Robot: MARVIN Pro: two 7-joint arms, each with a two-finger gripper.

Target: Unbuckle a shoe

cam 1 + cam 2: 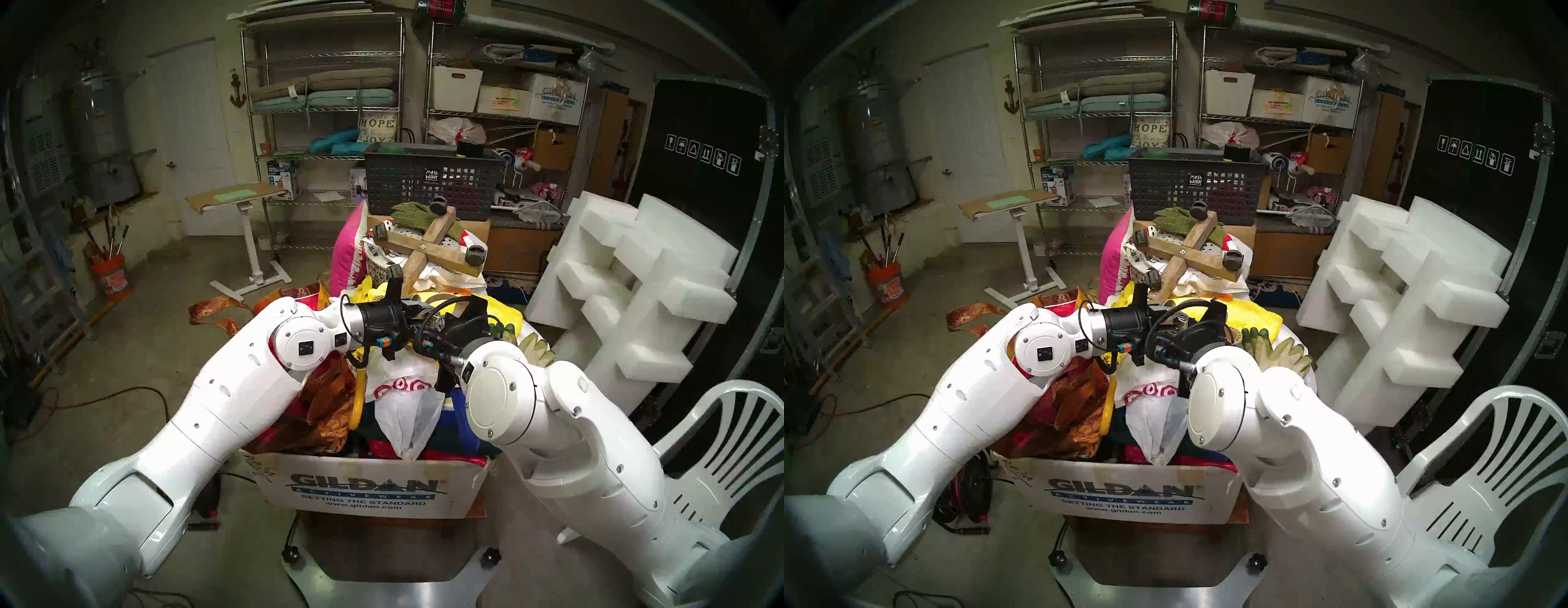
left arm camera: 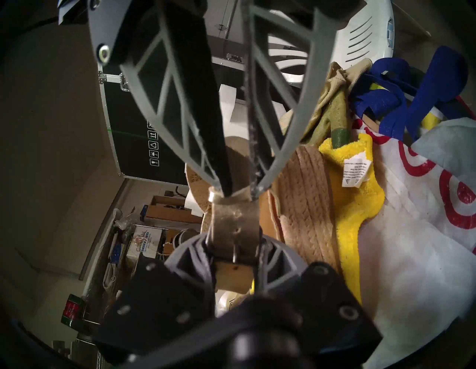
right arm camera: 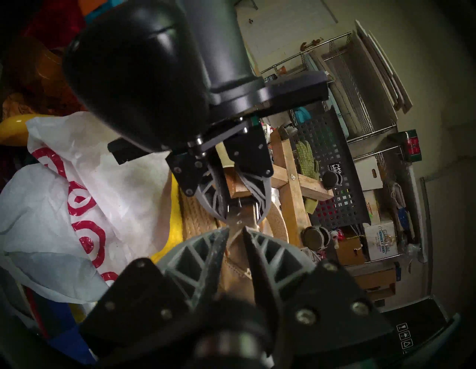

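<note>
Shoe (image 2: pixel 304 201) is being held beside yellow cloth (image 2: pixel 358 195). Strap (image 2: pixel 235 221) is being pinched by left gripper (image 2: pixel 235 257); tension should be kept steady, pull gentle.

A: Where do the two arms meet?
B: Above an overfilled Gildan cardboard box (image 1: pixel 373 488). The left arm (image 1: pixel 237 382) reaches in from the left, the right arm (image 1: pixel 551 424) from the right, and their black wrists crowd together over the pile.
A: What is in the pile?
B: A white bag with red rings (image 1: pixel 399 382), orange patterned fabric (image 1: pixel 314 420), pale work gloves (image 1: pixel 534 346) beside the right arm, and farther back a wooden cross with castors (image 1: pixel 428 250).
A: And the tools?
B: Hidden among the wrists; their jaws cannot be made out.
</note>
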